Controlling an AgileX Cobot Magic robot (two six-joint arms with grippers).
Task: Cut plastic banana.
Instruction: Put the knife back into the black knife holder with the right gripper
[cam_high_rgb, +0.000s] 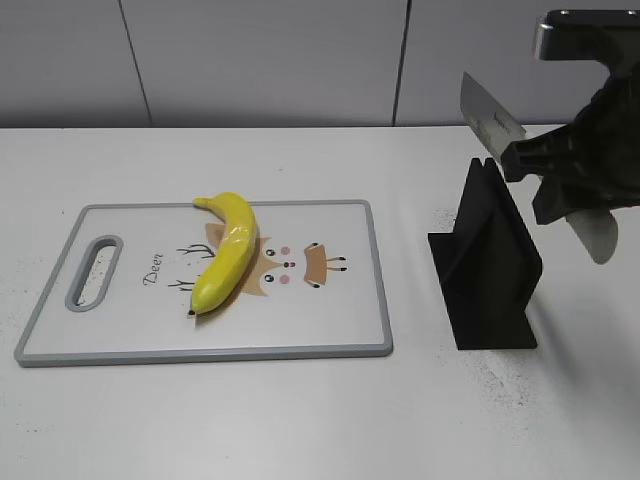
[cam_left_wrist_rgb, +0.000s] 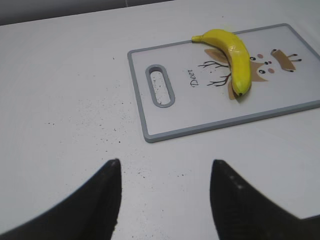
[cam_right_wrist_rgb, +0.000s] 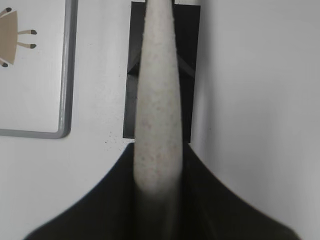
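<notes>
Plastic banana (cam_high_rgb: 228, 252) lying on cutting board (cam_high_rgb: 330, 335), right gripper (cam_high_rgb: 560, 175) clenching a knife (cam_high_rgb: 490, 122) above black holder (cam_high_rgb: 487, 265), left gripper (cam_left_wrist_rgb: 165, 192) released.

A lab bench: bare white table (cam_high_rgb: 300, 420) against grey panel wall (cam_high_rgb: 260, 60)

One plastic banana (cam_high_rgb: 228, 254), one cutting board (cam_high_rgb: 330, 335), one knife (cam_high_rgb: 492, 124), one black stand (cam_high_rgb: 490, 268)

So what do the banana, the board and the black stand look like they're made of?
Banana: probably hard plastic, glossy, with sharp highlights along its back. Board: seemingly smooth white plastic with a grey rim and a printed deer picture. Stand: matte black, likely plastic or painted metal; no reflections to settle it.
</notes>
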